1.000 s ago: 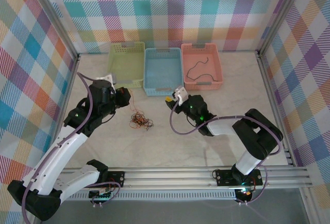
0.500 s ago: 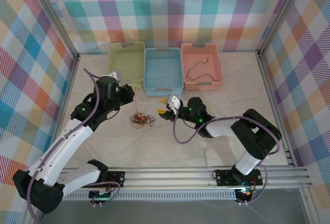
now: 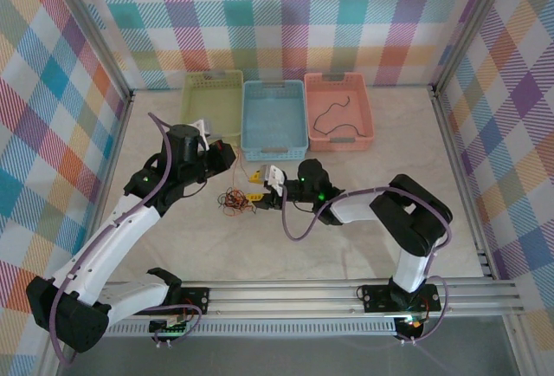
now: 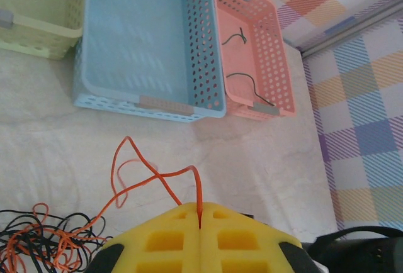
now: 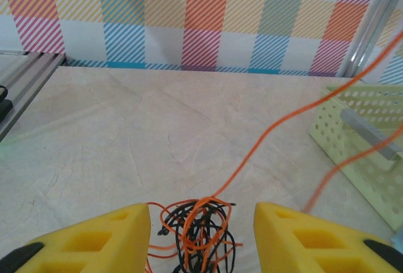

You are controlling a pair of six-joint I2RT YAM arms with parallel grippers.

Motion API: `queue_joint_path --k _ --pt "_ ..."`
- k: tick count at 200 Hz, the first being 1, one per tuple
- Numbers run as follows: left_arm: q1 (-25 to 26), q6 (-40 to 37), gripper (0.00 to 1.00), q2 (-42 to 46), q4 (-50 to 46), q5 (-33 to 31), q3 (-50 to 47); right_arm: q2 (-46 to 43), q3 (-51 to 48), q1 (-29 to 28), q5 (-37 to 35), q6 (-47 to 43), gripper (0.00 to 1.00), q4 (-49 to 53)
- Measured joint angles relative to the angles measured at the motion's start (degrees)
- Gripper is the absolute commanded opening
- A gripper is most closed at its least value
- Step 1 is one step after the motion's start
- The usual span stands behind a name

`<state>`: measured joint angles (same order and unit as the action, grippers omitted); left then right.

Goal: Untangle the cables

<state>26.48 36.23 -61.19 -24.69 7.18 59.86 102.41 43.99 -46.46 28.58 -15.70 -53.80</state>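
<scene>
Top external view suggests the job is partly done. One dark cable [image 3: 318, 120] lies alone in the pink basket [image 3: 368, 116] at the upper right. A tangle of red-orange and black cables [image 3: 235, 200] sits on the tabletop [image 3: 260, 246] at mid-frame, so most of the separating is left, I'd judge.

The left arm rises diagonally from the lower left, its wrist turned rightward, with the left end effector [image 3: 227, 152] just above the tangle and near the green basket [image 3: 212, 107]. In the left wrist view its yellow fingers [image 4: 170, 241] are pressed together on one red-orange cable [image 4: 151, 172]. That cable loops away toward the knot at the lower left of the frame.

The right arm folds at the elbow on the right, and its forearm stretches low toward the left. The right end effector [image 3: 255, 196] sits at the tangle's right edge. From the right wrist view its fingers [image 5: 119, 229] stand about half apart, one on each side of the knot, gripping nothing that I can see. The red-orange strand climbs to the upper right.
</scene>
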Motion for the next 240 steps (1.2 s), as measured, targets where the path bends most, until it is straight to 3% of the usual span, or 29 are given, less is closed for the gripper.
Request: queue_joint_path --k 141,240 --pt "0.1 1.5 0.0 0.3 1.0 3.5 0.1 10.6 17.5 -2.0 -3.6 1.5 0.5 10.6" --pt "0.1 1.5 0.0 1.3 0.7 4.4 1.5 14.3 18.5 -2.0 -5.0 3.0 0.48 10.1"
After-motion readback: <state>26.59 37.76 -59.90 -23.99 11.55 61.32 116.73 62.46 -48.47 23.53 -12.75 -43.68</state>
